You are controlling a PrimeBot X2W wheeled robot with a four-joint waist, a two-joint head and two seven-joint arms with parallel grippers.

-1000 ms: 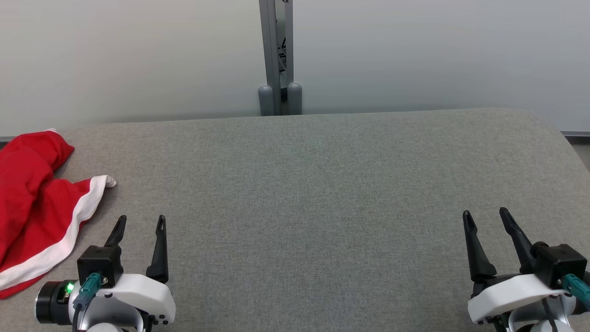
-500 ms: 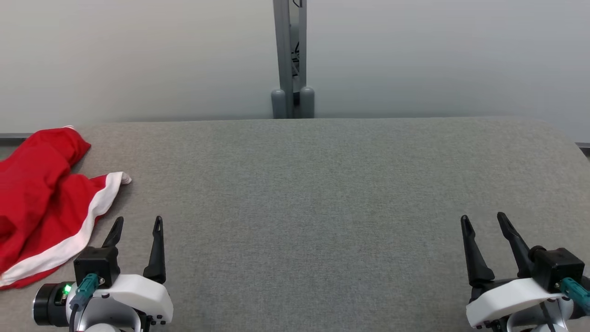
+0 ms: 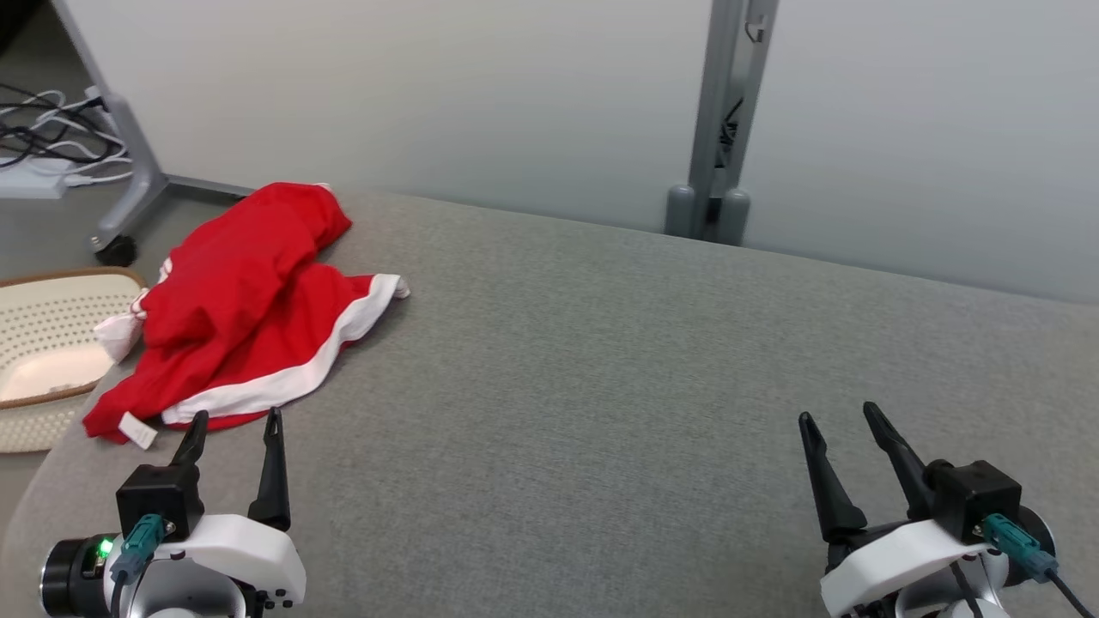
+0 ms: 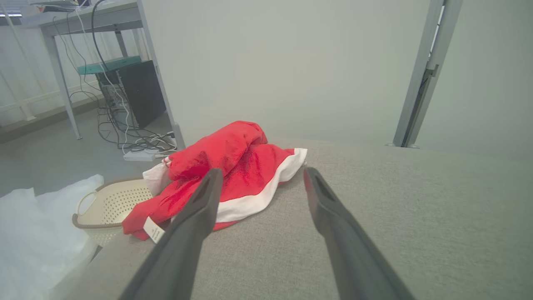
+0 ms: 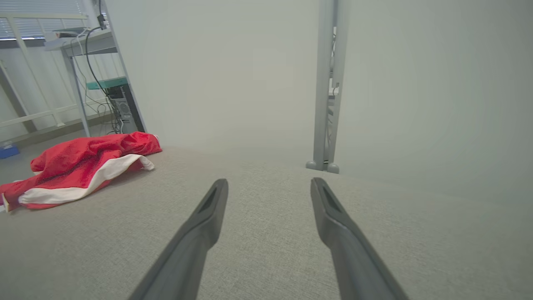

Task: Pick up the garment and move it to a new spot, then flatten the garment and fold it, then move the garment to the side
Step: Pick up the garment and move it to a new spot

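Red garment (image 3: pixel 249 292) lies crumpled just ahead of the wide-open left gripper (image 3: pixel 238 415), well apart from the open right gripper (image 3: pixel 837 412).

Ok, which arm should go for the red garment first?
Left. The left gripper is open, fingertips just short of the red garment; the right gripper, also open, sits far across the grey surface.

The head view looks forward and down from above the bench (image 3: pixel 601 360), with the left pincer (image 3: pixel 236 415) lower left and right pincer (image 3: pixel 837 412) lower right. Each wrist view sits low over the bench, looking along its own fingers (image 4: pixel 195 216) toward the wall (image 4: pixel 291 62). All three share the red garment (image 3: pixel 249 309) and grey post (image 3: pixel 725 103).
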